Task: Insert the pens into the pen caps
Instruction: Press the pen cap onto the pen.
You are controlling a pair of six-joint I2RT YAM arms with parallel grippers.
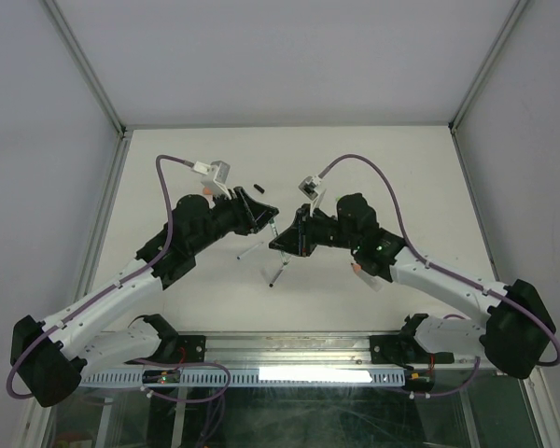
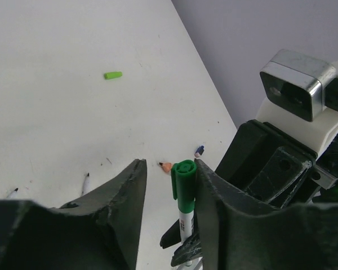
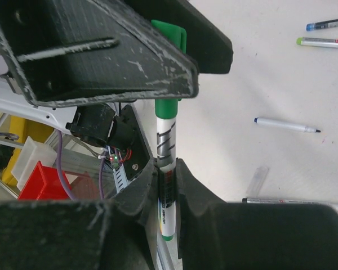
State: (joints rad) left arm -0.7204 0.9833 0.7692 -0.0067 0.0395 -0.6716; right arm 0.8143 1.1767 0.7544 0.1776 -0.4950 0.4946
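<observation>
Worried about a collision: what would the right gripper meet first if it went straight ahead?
Probably the left gripper, whose fingers flank the green cap of the pen the right gripper holds; depth is unclear.

Both the left arm [image 1: 112, 294] and the right arm [image 1: 448, 285] have white link shells and black joint housings. 1 purple cable [image 1: 163, 177] loops along each. The left gripper [image 2: 169, 166] has matte black, scuffed fingers [image 2: 121, 208]. The right wrist camera [image 2: 296, 84] is silver on a white mount.
</observation>
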